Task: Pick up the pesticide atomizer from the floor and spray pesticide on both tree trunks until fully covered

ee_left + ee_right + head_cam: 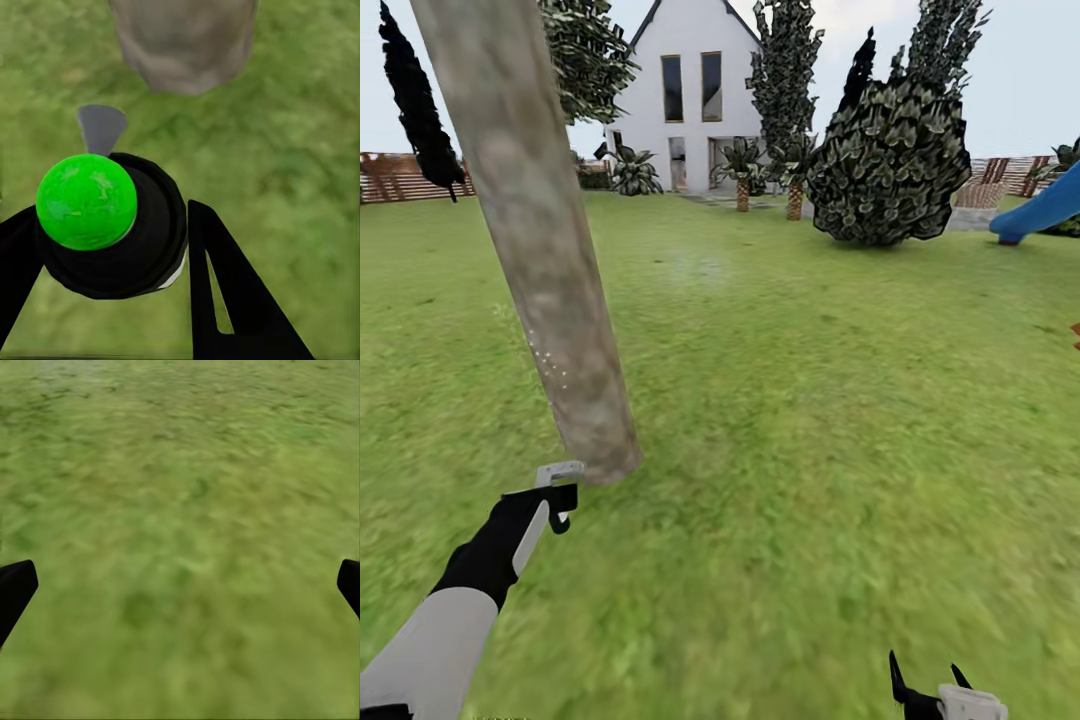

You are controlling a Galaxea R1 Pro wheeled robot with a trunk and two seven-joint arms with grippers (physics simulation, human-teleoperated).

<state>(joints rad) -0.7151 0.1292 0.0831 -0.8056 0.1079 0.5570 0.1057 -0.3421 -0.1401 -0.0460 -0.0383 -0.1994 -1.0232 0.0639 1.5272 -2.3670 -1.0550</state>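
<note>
We are in the spraying step: our left gripper (pixel 552 497) holds the pesticide atomizer (pixel 112 225) low on the near left, right at the foot of the tree trunk (pixel 540 250). In the left wrist view the jaws are closed against the atomizer's black body from either side, its green cap (pixel 86 201) facing the camera and its grey nozzle piece (pixel 101 127) pointing toward the base of the trunk. In the head view that grey piece sits just beside the bottom of the trunk, nearly touching it.

A few pale specks of pesticide (pixel 550 365) show on the left edge of the trunk, around its lower middle. The rest of the mottled bark looks bare, so we judge coverage of this tree to be barely begun.

Our right gripper (pixel 930 690) hangs at the near right over the lawn (pixel 810 400), its jaws wide apart with nothing between them; the right wrist view shows grass between the two black tips.

We cannot pick out a second thick trunk from here; far off stand a dark bush (pixel 890 160), thin columnar trees and a white house (pixel 690 90).

Next, we judge, the nozzle must be lifted and swept up along the trunk, kept aimed at the bark and backed off a little so the spray spreads instead of hitting one spot at the base.
</note>
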